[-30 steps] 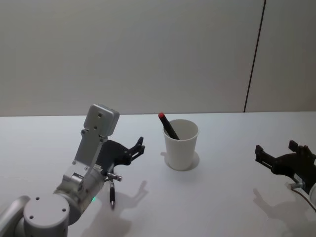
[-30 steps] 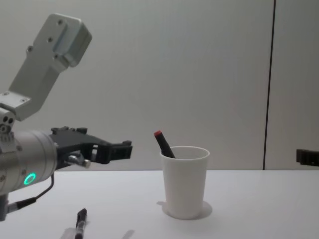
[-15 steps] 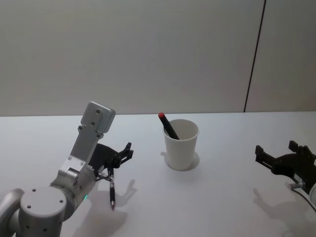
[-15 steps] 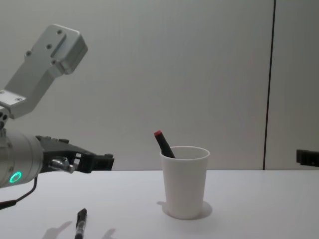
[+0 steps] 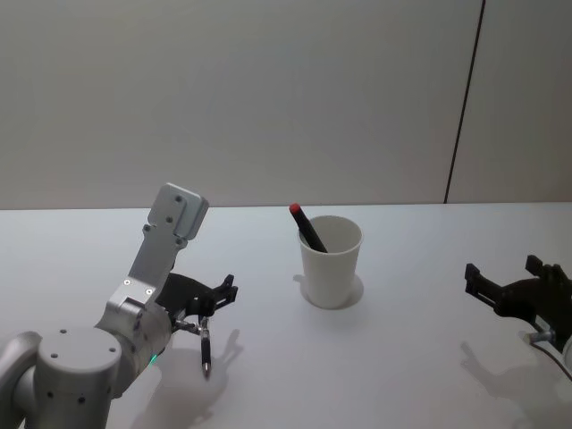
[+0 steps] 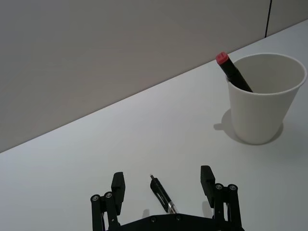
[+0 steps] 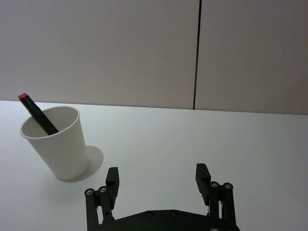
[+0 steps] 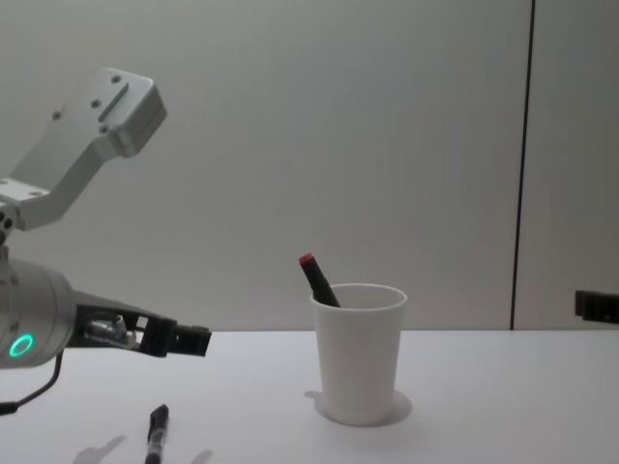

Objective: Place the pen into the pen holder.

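Black and slim, the pen [image 5: 205,349] looks light but slippery; my left gripper [image 6: 162,178], spread empty over it, should pinch mid-barrel, right gripper [image 7: 157,172] parked, likewise spread.

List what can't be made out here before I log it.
Pen: its back end, left wrist view, hidden behind the left gripper; chest view, cut by the bottom edge.
Red-capped marker: lower part, hidden by the pen holder wall.
Right gripper: chest view, cut by the right edge.

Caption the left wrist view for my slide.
Open left gripper hovers over a black pen; paper cup holds a red-capped marker.
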`<action>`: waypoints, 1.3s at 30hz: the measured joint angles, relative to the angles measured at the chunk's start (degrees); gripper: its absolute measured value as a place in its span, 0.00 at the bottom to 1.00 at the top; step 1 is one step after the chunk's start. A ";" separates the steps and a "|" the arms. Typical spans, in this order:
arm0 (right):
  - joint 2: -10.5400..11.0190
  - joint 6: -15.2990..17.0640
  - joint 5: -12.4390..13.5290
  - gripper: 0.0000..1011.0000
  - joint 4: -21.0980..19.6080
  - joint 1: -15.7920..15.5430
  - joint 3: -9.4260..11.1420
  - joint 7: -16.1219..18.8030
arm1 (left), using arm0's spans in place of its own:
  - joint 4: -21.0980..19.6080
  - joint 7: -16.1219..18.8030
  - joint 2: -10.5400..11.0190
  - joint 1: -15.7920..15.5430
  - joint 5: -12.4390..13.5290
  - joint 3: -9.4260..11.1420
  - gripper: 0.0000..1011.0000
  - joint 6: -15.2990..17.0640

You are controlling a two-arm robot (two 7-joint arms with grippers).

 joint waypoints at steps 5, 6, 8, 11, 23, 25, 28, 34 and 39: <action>0.00 0.00 0.00 0.99 0.00 0.00 0.00 0.00 | -0.43 0.03 0.05 0.50 -0.49 -0.21 0.99 1.07; 0.00 0.00 0.00 0.99 0.00 0.00 0.00 0.00 | -0.56 0.05 0.06 0.63 -0.61 -0.27 0.99 1.38; 0.00 0.00 0.00 0.99 0.00 0.00 0.00 0.00 | -0.68 0.09 0.06 0.74 -0.72 -0.32 0.99 1.74; 0.00 0.00 0.00 0.99 0.00 0.00 0.00 0.00 | -0.93 0.32 -0.01 0.92 -1.01 -0.46 0.99 2.71; 0.00 0.00 0.00 0.99 0.00 0.00 0.00 0.00 | -2.19 2.80 -1.02 1.23 -2.22 -1.18 0.99 8.77; 0.00 0.00 0.00 0.99 0.00 0.00 0.00 0.00 | -2.32 3.06 -1.17 1.29 -2.34 -1.25 0.99 9.48; 0.00 0.00 0.00 0.99 0.00 0.01 0.00 0.00 | -2.43 3.47 -1.45 1.39 -2.48 -1.38 0.99 10.73; 0.00 0.00 0.00 0.99 0.00 0.01 0.00 0.00 | -2.41 3.65 -1.94 1.53 -2.55 -1.48 0.99 12.62; 0.00 0.00 0.00 0.99 0.00 0.01 0.00 0.00 | -1.74 3.26 -2.46 1.43 -2.12 -1.44 0.99 14.00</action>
